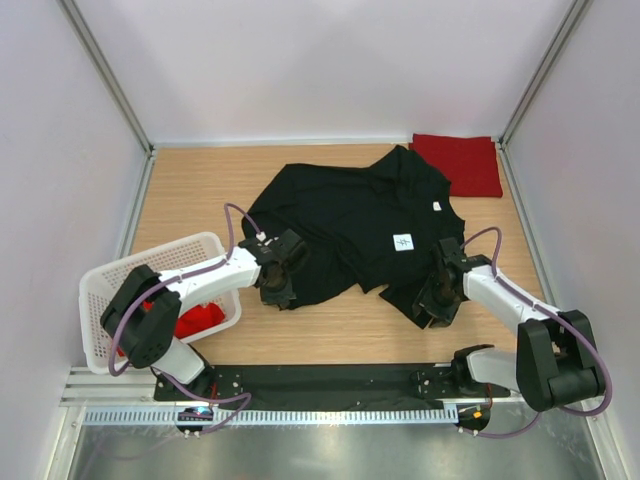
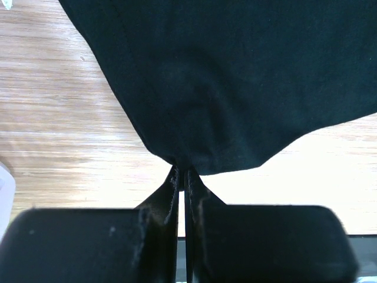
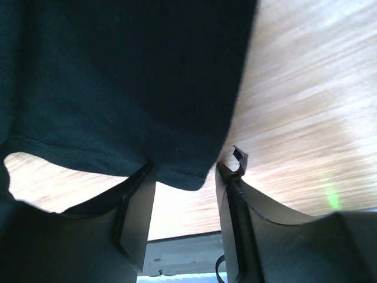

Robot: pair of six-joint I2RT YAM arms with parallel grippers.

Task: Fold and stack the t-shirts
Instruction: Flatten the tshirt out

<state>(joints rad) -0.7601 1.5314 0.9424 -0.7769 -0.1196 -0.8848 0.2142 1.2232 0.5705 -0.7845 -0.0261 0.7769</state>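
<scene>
Black t-shirt (image 1: 350, 225) is lying rumpled in the middle of the counter (image 1: 330, 335). Left hand (image 1: 278, 292) sits on its near-left hem, right hand (image 1: 432, 312) on its near-right corner. A folded red t-shirt (image 1: 460, 165) lies right beside its far-right edge. Left of it there's a white basket (image 1: 110, 290) with some red cloth (image 1: 200, 320) inside.

Surface: a light wood-grain surface (image 1: 330, 335) was walled by pale panels on 3 sides.
Centre: 1 black t-shirt (image 1: 350, 225) lay spread and rumpled across the middle, with a small white label showing on it.
Far right corner: 1 red t-shirt (image 1: 462, 163) lay folded into a flat rectangle, just beside the black one's far edge.
Near left: 1 white lattice basket (image 1: 130, 262) stood against the left side.
</scene>
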